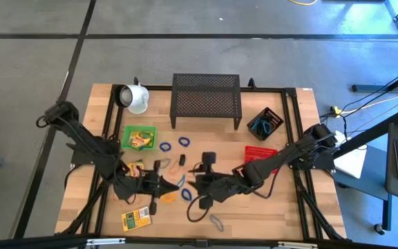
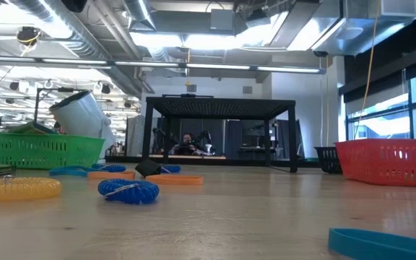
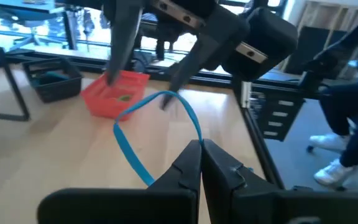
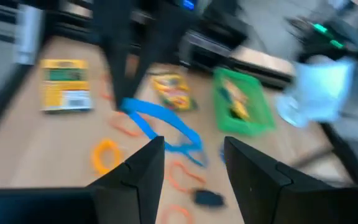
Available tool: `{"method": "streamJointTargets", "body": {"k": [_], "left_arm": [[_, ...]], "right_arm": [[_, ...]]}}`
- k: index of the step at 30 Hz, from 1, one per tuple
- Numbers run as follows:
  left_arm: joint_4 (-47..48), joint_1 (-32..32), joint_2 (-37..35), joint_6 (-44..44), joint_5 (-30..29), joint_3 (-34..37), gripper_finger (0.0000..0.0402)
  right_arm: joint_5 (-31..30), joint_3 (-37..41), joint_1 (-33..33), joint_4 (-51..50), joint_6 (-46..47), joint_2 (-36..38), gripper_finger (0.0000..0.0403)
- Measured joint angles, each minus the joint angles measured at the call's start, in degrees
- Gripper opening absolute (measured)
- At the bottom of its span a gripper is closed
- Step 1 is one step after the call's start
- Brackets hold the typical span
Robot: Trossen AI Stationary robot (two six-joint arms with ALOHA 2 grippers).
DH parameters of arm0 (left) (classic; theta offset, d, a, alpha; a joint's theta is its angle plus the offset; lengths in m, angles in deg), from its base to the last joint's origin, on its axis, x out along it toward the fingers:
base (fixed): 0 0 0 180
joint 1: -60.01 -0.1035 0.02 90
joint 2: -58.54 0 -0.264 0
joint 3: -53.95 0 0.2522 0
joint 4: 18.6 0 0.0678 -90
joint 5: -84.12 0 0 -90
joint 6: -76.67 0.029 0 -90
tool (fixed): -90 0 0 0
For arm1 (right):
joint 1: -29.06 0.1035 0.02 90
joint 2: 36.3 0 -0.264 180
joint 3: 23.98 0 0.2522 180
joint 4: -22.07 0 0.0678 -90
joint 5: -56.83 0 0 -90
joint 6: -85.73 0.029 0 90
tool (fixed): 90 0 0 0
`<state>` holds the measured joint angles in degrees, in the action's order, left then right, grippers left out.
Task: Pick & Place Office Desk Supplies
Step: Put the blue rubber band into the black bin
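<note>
A blue rubber-band loop (image 3: 126, 146) hangs in the air above the table's near middle, with my left gripper (image 3: 201, 146) shut on it. My right gripper (image 4: 191, 146) is open and faces the left one (image 1: 166, 183) from the right. Its two fingers (image 3: 185, 68) stand astride the loop's far end (image 3: 166, 94). In the right wrist view the loop (image 4: 160, 124) shows just ahead of the open fingers. In the high view the two grippers nearly meet, the right one (image 1: 193, 188) beside the band (image 1: 182, 182). My left gripper pinches the near end of the blue loop (image 3: 194, 127) between its two shut fingers. The fingers reach about level toward the table's right side. The loop stands out ahead of them, lifted clear of the table and spread open. My right gripper has one fingertip (image 3: 165, 102) right at the loop's far end; whether it touches the band I cannot tell.
Loose bands and a small black clip (image 4: 207, 198) lie on the table below, with a crayon box (image 1: 135, 220) near the front edge. A green basket (image 1: 139, 136), red basket (image 1: 260, 153), black bin (image 1: 265, 123), black mesh rack (image 1: 206, 100) and white mug (image 1: 135, 98) stand farther back.
</note>
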<state>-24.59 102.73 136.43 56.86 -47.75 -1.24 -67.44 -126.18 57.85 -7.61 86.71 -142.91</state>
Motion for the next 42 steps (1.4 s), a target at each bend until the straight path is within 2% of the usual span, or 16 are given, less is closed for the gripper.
{"method": "streamJointTargets", "body": {"k": [3, 7, 19, 26, 35, 38, 42], "left_arm": [[-1.48, 0.00, 0.82, 0.11, 0.22, 0.00, 0.0003], [-2.64, 0.00, 1.13, 0.10, 1.39, 0.00, 0.0005], [-7.55, 0.00, 1.08, 3.56, 3.02, 0.00, 0.0005], [-8.86, -0.01, 1.07, 5.86, 2.99, 0.00, 0.0003], [-8.84, -0.02, 1.08, 6.03, 2.91, 0.00, 0.0004], [-8.84, -0.02, 1.08, 4.93, 1.89, 0.00, 0.0013], [-8.77, -0.03, 1.07, 4.67, -0.56, 0.00, 0.0044]], "right_arm": [[4.78, 1.18, -0.08, 5.47, -4.51, -0.02, 0.0167], [8.25, 1.40, -0.29, 7.40, -6.55, -0.02, 0.0167], [8.25, 1.40, -0.47, 7.81, -6.11, -0.02, 0.0159], [8.39, 1.40, -0.52, 7.80, -6.07, -0.02, 0.0113], [8.40, 1.40, -0.52, 7.78, -1.77, -0.02, 0.0010], [8.39, 1.40, -0.52, 7.78, -1.50, -0.02, 0.0010], [8.36, 1.39, -0.52, 7.46, -1.39, -0.02, 0.0007]]}}
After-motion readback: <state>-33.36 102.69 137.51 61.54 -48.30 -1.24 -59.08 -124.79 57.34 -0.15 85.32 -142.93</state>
